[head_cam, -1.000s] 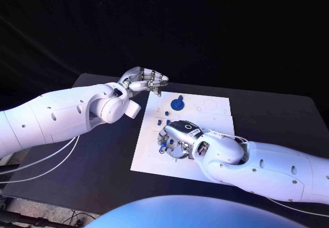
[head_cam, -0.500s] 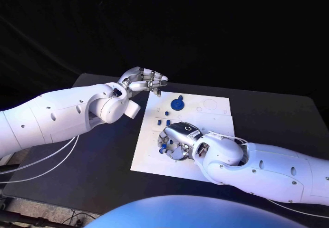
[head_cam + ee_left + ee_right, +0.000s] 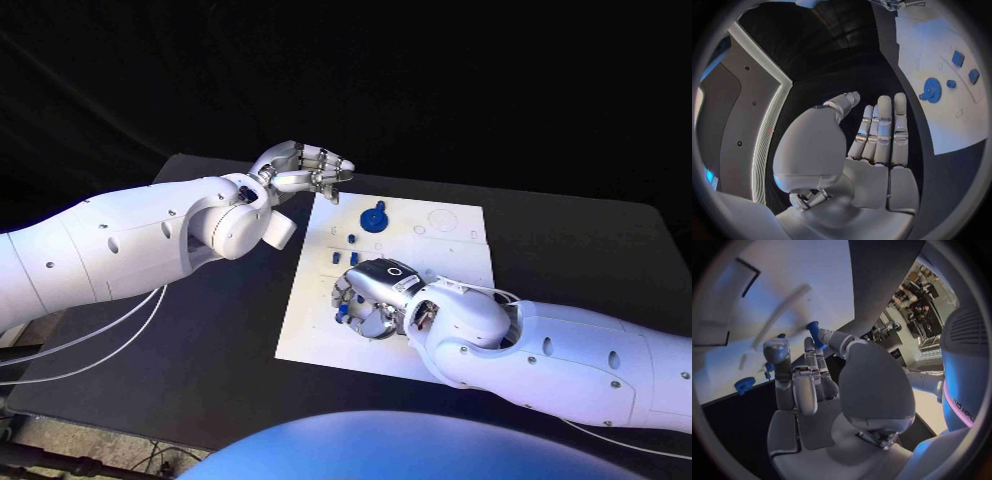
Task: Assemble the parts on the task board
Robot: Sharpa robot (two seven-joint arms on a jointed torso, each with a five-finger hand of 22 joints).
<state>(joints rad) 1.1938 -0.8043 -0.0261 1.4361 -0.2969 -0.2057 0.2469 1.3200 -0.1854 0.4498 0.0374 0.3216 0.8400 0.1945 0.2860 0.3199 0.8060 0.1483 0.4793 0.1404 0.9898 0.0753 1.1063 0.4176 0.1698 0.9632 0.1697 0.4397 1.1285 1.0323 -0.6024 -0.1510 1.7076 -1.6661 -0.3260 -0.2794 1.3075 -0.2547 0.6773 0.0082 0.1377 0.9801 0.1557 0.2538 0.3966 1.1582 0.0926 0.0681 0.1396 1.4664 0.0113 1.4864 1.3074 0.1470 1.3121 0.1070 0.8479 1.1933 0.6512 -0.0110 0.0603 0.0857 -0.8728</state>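
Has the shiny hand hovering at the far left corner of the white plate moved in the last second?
No. The left hand sits at the same spot beside the task board's far left corner, just as far from the blue gear as before.

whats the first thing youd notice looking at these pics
The white task board in the middle of the black table, with the right hand low over its near half among small blue parts. A blue gear sits near the board's far edge, and the left hand hangs off its far-left corner holding nothing.
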